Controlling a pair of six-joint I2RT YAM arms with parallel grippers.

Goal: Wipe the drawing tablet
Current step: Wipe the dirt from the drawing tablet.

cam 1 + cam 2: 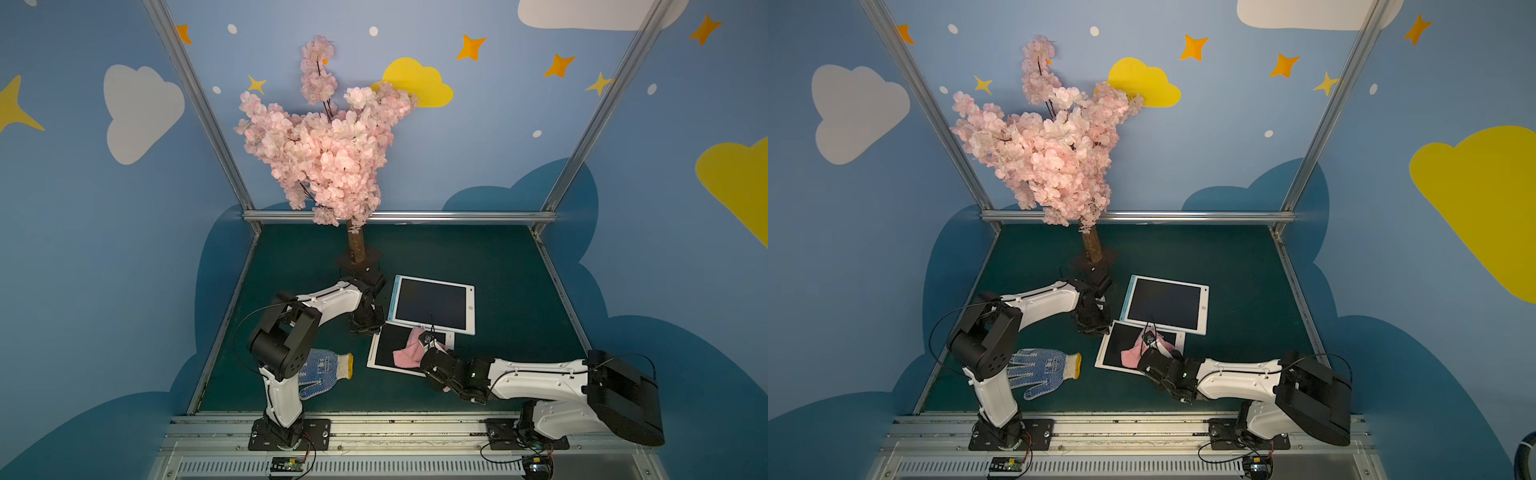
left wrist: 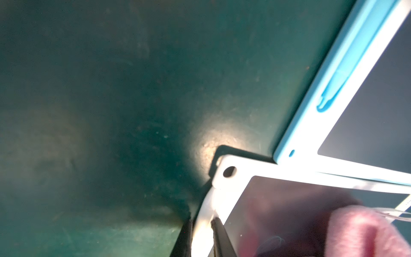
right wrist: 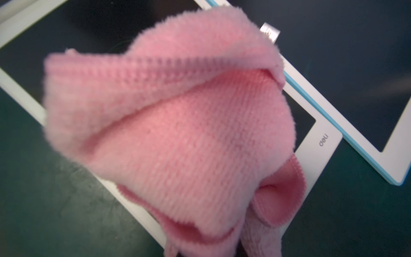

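Mid-wipe: R gripper [image 1: 428, 338] fingers clamp pink cloth [image 1: 407, 355] on white drawing tablet [image 1: 384, 347]; L gripper [image 2: 201, 224] fingers pinch its frame; more wiping likely.

There are two drawing tablets [image 1: 432, 305] [image 1: 385, 348], one pink cloth [image 1: 405, 358], one glove [image 1: 328, 368] and one blossom tree [image 1: 324, 158].

Both top views are dim and flat, frame posts [image 1: 199, 104] splaying toward ten and two o'clock. Harsh glare burns out the drawing tablet [image 2: 266, 172] frame; the pink cloth [image 3: 178, 133] is blurred close-up.
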